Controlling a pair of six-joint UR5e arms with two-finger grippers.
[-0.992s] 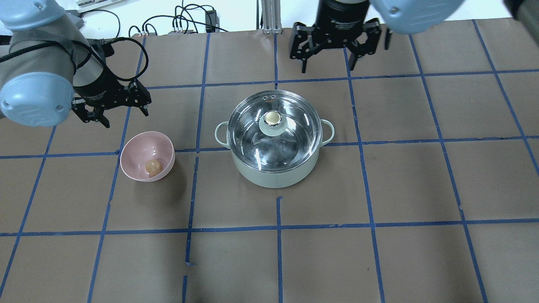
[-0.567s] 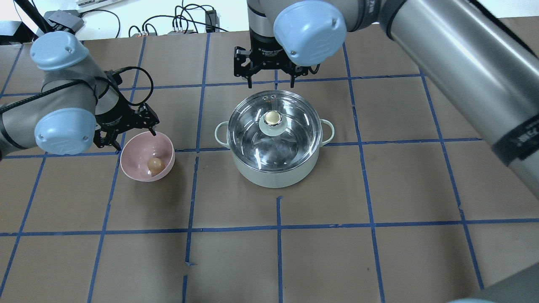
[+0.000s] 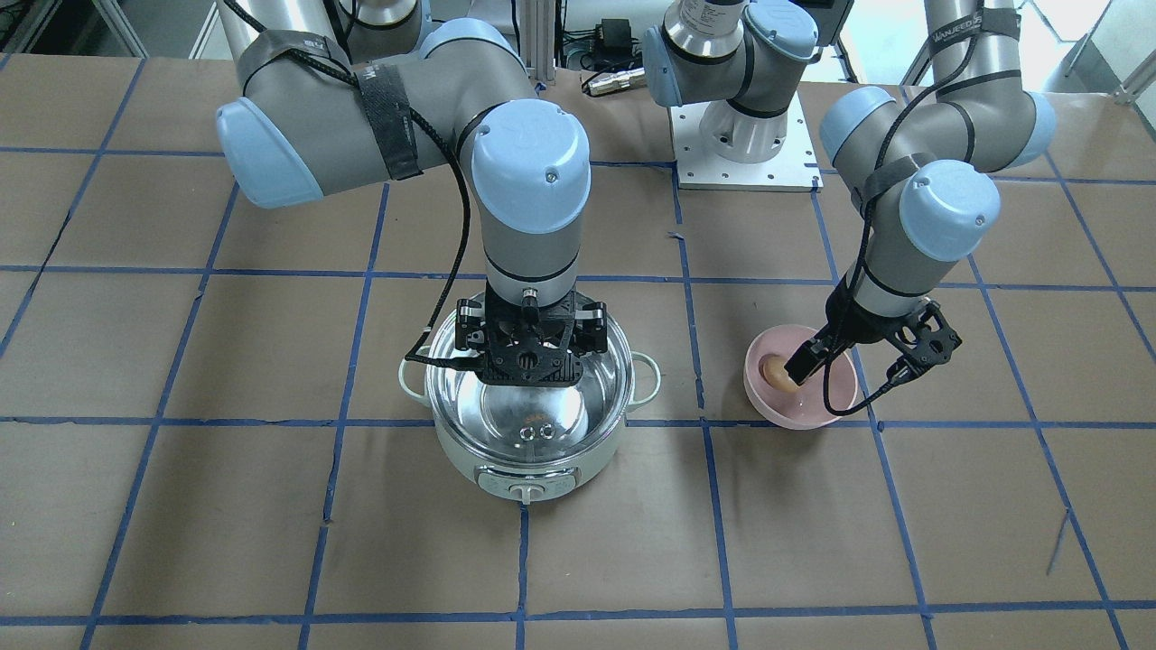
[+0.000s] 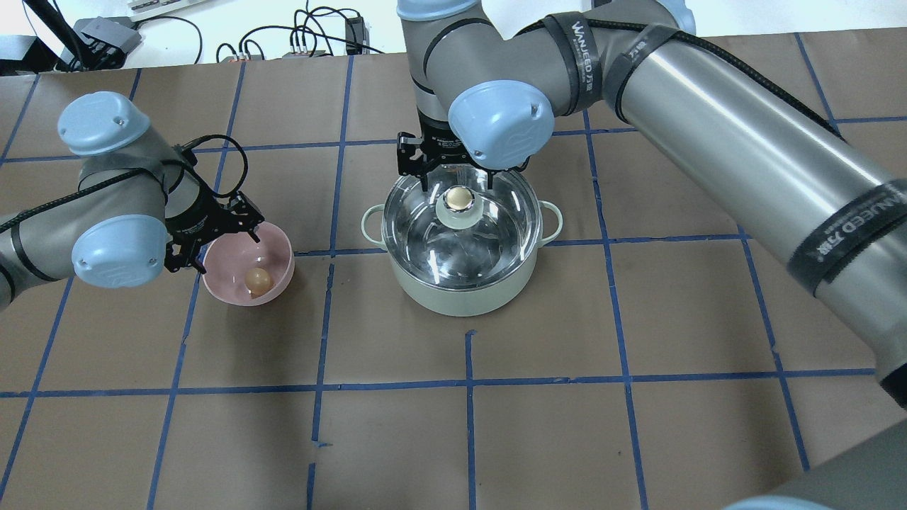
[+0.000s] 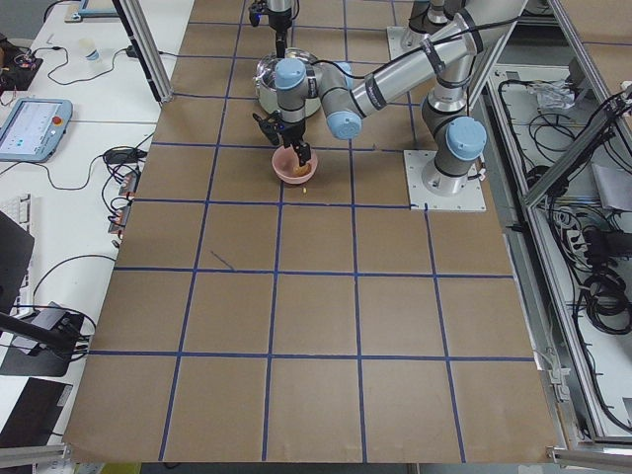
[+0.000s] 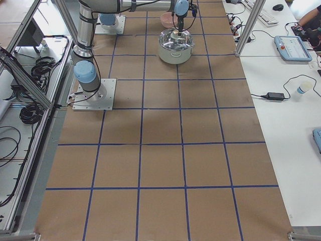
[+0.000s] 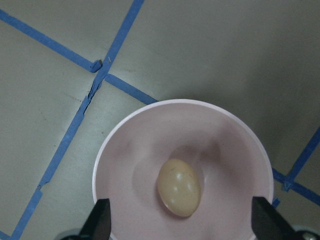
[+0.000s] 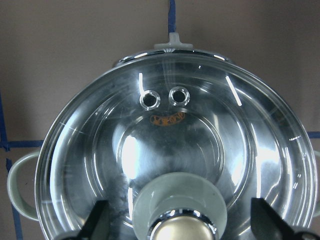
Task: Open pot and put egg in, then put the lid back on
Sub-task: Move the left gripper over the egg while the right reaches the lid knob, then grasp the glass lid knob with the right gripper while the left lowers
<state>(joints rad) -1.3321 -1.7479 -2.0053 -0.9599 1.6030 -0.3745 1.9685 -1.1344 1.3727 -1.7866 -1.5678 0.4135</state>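
The mint-green pot (image 4: 460, 290) stands mid-table with the glass lid (image 4: 489, 237) on it, gold knob (image 4: 459, 197) on top. My right gripper (image 4: 457, 180) is open just above the lid's far side, its fingers to either side of the knob (image 8: 182, 232); the lid (image 8: 200, 135) fills the right wrist view. The egg (image 4: 258, 280) lies in a pink bowl (image 4: 283, 248) to the pot's left. My left gripper (image 4: 215, 246) is open over the bowl's far rim, with the egg (image 7: 179, 187) between its fingertips and a little ahead of them.
The table is brown paper with a blue tape grid. Cables and a power strip (image 4: 312, 39) lie beyond the far edge. The right arm's long link (image 4: 744, 142) slants over the table's right half. The robot bases (image 3: 745, 135) stand at the robot's edge of the table.
My right gripper has come in from the far side to just over the lid's knob. My left gripper has dropped closer over the pink bowl. Pot, lid and egg have not moved.
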